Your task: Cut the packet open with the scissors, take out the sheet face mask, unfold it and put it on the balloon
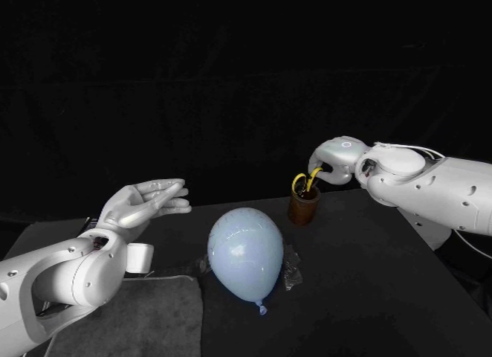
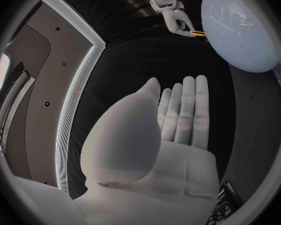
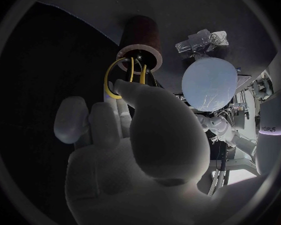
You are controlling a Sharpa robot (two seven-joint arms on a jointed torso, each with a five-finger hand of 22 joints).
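Observation:
A pale blue balloon (image 1: 246, 251) (image 2: 240, 27) (image 3: 209, 84) lies on the black table (image 1: 374, 297) with its knot toward me. A crumpled clear packet (image 1: 293, 269) (image 3: 203, 39) lies against its right side. The yellow-handled scissors (image 1: 307, 180) (image 3: 125, 76) (image 2: 197, 33) stand blades down in a brown cup (image 1: 303, 210) (image 3: 140, 37) behind the balloon. My right hand (image 1: 337, 160) (image 3: 134, 135) reaches down from the right and pinches the yellow handles. My left hand (image 1: 149, 199) (image 2: 172, 130) hovers left of the balloon, palm up, fingers straight and close together, holding nothing.
A grey cloth mat (image 1: 149, 316) covers the near left of the table, under my left forearm. The cup stands close behind the balloon's far end.

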